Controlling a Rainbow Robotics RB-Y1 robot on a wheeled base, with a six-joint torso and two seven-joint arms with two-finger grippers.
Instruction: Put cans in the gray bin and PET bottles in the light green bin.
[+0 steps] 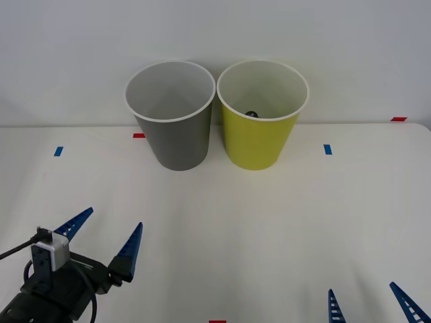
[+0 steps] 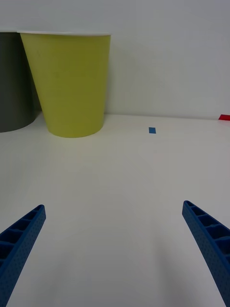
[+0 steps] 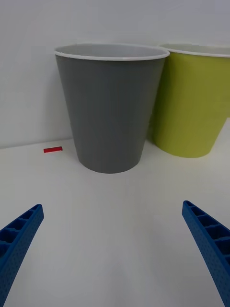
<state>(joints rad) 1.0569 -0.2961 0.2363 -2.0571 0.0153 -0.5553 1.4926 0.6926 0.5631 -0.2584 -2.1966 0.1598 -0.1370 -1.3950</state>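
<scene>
**Two bins at the back of the table, both grippers wide and holding nothing**

In the front view, the gray bin stands upright in the upper middle of the frame, and the light green bin stands just beside it on the right, their white rims almost touching. Inside the light green bin, low against its far wall, a small dark object shows; it is too small to tell what it is. The left gripper is in the lower left corner, its blue fingers spread wide with nothing between them. The right gripper is at the lower right edge, also spread wide and holding nothing. Small blue and red tape marks lie on the white table.

In the right wrist view, the light green bin is in the upper left of the frame, with the gray bin at the left edge beside it. The right gripper has its two fingers far apart at the bottom corners, above bare table.

In the left wrist view, the gray bin is in the upper middle and the light green bin in the upper right. The left gripper is wide and holds nothing.
</scene>
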